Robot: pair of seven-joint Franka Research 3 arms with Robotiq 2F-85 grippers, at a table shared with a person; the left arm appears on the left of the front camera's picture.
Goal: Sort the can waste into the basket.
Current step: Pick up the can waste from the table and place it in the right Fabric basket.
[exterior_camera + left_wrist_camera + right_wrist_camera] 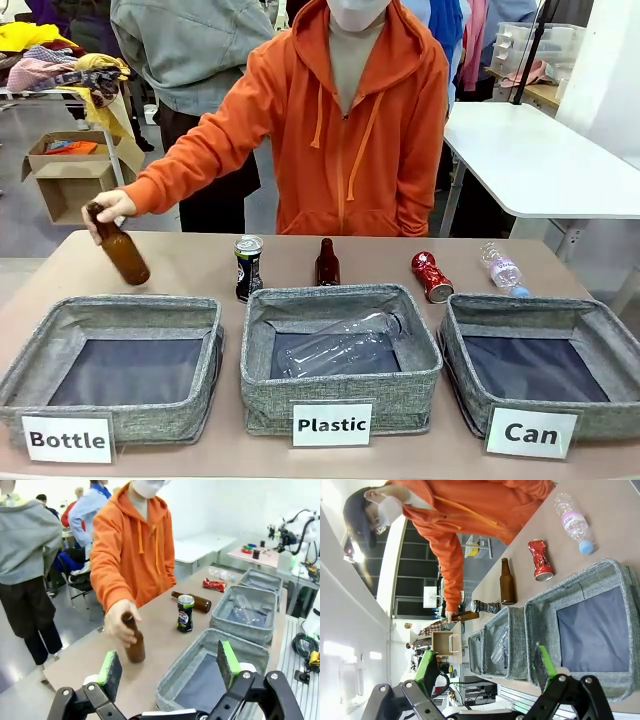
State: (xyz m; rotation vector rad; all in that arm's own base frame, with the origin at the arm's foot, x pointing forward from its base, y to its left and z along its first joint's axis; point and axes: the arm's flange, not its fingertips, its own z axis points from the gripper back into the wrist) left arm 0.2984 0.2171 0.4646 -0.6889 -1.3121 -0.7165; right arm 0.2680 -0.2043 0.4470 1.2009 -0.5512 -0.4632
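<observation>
A: Any cans sorted yet?
B: None. The grey fabric "Can" basket is bare. The black silver-topped drink can stands behind the grey "Plastic" basket. The dented red can lies just behind the "Can" basket's far left corner.
A: Jaws?
B: Left gripper and right gripper are both spread wide, grasping nothing.

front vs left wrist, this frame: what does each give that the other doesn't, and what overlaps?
Front adds: the Bottle label, Plastic label and Can label, which identify the Can basket; no can in it.
Left wrist adds: the left gripper, jaws open, short of the nearest grey basket.
Both: the person's hand gripping a brown bottle, the black can upright, the red can on its side on the table, a clear bottle in the middle basket.
</observation>
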